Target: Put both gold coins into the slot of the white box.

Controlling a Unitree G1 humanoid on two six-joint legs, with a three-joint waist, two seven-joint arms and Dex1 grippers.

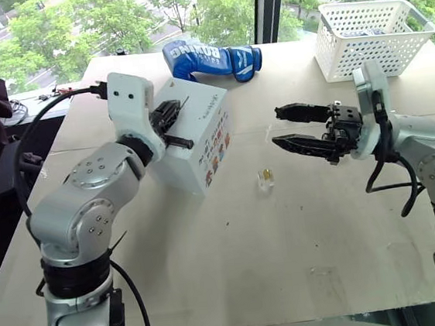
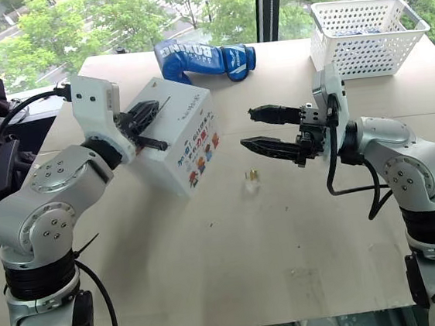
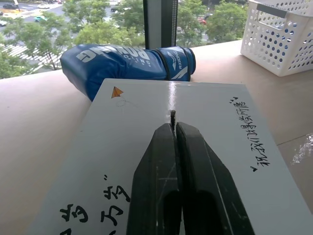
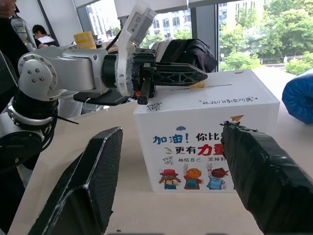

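Observation:
The white box (image 1: 203,133) stands on the table left of centre, with black handwriting on top and small pictures on its side. My left gripper (image 3: 174,126) lies over the box's top, its fingers pinched together. A small gold coin (image 4: 198,84) shows at their tips, right at the slot (image 1: 184,103). Another gold coin (image 1: 267,175) lies on the table to the right of the box. My right gripper (image 1: 276,126) hovers above the table further right. It points toward the box, and it is open with nothing in it.
A blue boxing glove (image 1: 210,58) lies behind the box. A white perforated basket (image 1: 371,34) stands at the back right. A small clear plastic block (image 1: 264,185) lies beside the coin on the table. The table's near edge (image 1: 242,324) runs across the front.

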